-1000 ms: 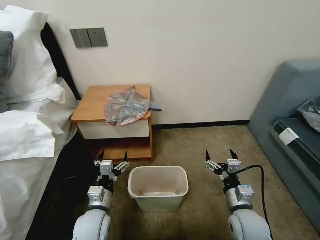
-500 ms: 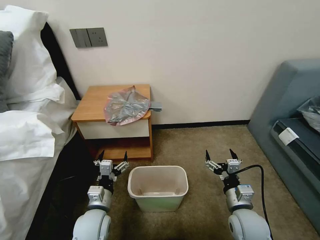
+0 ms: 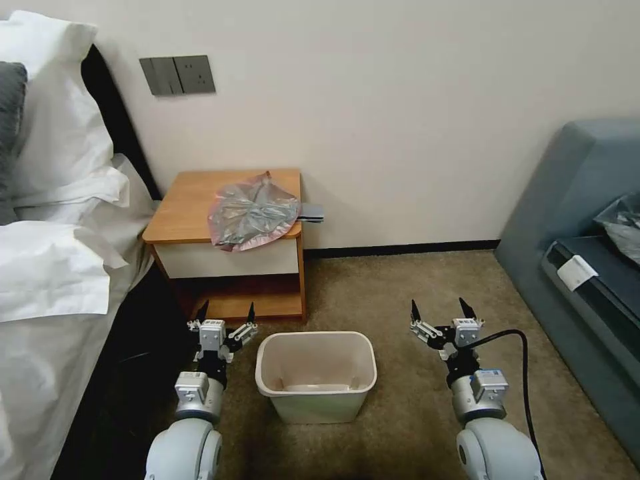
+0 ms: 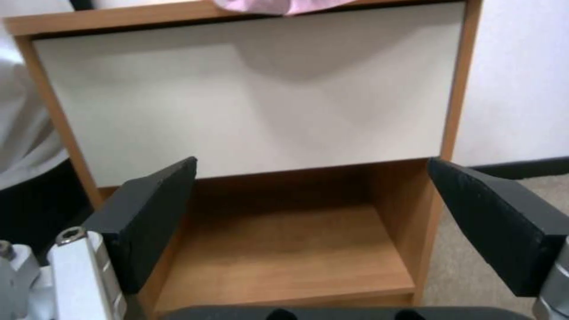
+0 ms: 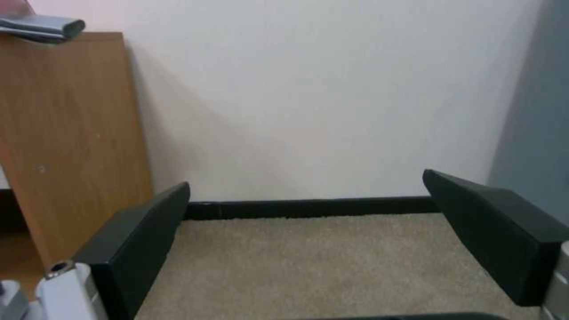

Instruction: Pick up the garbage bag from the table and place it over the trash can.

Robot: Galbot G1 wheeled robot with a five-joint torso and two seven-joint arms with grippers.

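The crumpled silvery garbage bag (image 3: 252,212) with pinkish edges lies on the right half of the wooden table (image 3: 190,200), its pink edge (image 4: 278,5) hanging over the white drawer front. The cream trash can (image 3: 316,375) stands on the carpet in front of the table. My left gripper (image 3: 227,309) is open, low down to the left of the can, facing the table's lower shelf (image 4: 284,253). My right gripper (image 3: 439,307) is open to the right of the can, above the carpet, pointing at the wall.
A bed with white pillows (image 3: 53,220) lies along the left. A blue-grey sofa (image 3: 587,253) stands at the right with a dark bag on it. A grey flat object (image 3: 311,213) juts out over the table's right edge. Open carpet (image 3: 400,287) lies between table and sofa.
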